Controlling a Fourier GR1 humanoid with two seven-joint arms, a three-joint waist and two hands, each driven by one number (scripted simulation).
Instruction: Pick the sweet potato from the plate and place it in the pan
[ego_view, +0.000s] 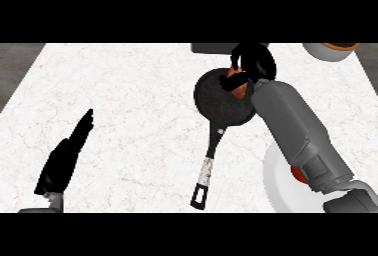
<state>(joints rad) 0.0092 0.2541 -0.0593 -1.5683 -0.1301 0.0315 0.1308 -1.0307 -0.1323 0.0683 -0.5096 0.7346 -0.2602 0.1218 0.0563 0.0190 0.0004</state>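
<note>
Head view: the right hand (249, 65) reaches over the far rim of the black pan (221, 100), fingers curled around the orange-brown sweet potato (238, 91) just beneath it. Behind its forearm lies the white plate (275, 185). The left hand (63, 157), well apart, rests with fingers straight.

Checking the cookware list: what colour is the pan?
Black pan, with a black-and-silver handle; the head view shows it.
</note>
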